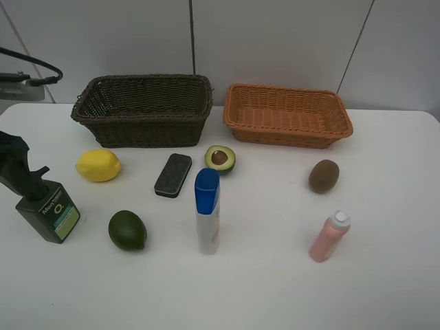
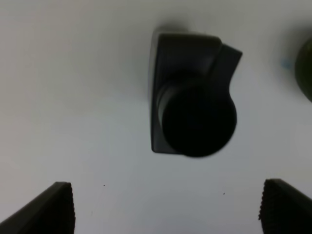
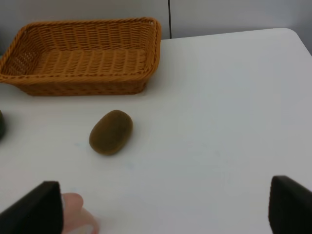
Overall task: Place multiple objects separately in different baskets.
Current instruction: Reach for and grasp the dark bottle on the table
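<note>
The dark brown basket [image 1: 143,110] and the orange-tan basket [image 1: 287,114] stand empty at the back. In front lie the lemon [image 1: 98,165], eraser block [image 1: 173,174], halved avocado [image 1: 220,159], kiwi [image 1: 323,176] and green avocado [image 1: 127,229]. The dark green pump bottle [image 1: 47,210], blue-capped white bottle [image 1: 207,210] and pink bottle [image 1: 329,236] stand upright. Only part of my left gripper shows in the exterior view. My left gripper [image 2: 165,207] is open above the pump bottle [image 2: 195,117]. My right gripper [image 3: 165,207] is open, short of the kiwi [image 3: 111,132] and beside the pink bottle's cap [image 3: 78,219].
The white table [image 1: 385,289] ends at a grey wall behind the baskets. A black cable and a grey fitting [image 1: 27,72] sit at the far left. The orange-tan basket [image 3: 83,56] lies beyond the kiwi in the right wrist view.
</note>
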{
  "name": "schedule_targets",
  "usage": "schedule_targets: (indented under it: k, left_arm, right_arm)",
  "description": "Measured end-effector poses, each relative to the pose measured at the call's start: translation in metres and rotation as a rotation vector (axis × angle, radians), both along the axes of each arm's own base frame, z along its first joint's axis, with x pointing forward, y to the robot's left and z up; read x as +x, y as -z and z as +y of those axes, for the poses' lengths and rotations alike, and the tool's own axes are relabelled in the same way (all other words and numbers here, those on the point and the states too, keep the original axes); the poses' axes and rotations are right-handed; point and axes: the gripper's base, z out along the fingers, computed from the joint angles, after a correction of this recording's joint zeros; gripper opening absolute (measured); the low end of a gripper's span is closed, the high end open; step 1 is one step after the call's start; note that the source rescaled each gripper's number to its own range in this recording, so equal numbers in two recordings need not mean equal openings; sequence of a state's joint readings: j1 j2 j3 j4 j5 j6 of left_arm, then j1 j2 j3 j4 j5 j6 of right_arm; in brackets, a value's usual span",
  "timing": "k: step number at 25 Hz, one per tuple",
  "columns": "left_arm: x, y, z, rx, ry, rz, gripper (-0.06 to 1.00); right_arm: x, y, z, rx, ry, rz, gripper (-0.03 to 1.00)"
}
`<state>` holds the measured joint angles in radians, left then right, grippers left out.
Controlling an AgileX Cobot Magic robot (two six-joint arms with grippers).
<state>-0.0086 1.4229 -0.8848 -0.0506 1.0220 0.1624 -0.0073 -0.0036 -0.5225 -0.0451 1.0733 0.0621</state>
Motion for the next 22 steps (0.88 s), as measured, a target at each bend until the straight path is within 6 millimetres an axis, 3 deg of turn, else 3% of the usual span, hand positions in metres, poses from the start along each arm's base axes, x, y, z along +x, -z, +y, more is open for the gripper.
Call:
schedule_targets:
  k: [5,14,22]
  left_arm:
    - [0.020,0.023,-0.001,-0.013,0.005,0.053,0.99]
    - [0.032,0.042,-0.003,-0.022,0.001,0.054,0.99]
    - [0.036,0.049,-0.028,-0.021,0.082,0.024,0.99]
  right_arm:
    - [0.000,0.000,0.000,0.000,0.000,0.000,1.00]
    - [0.000,0.000,0.000,0.000,0.000,0.000,1.00]
    - [0.000,0.000,0.000,0.000,0.000,0.000,1.00]
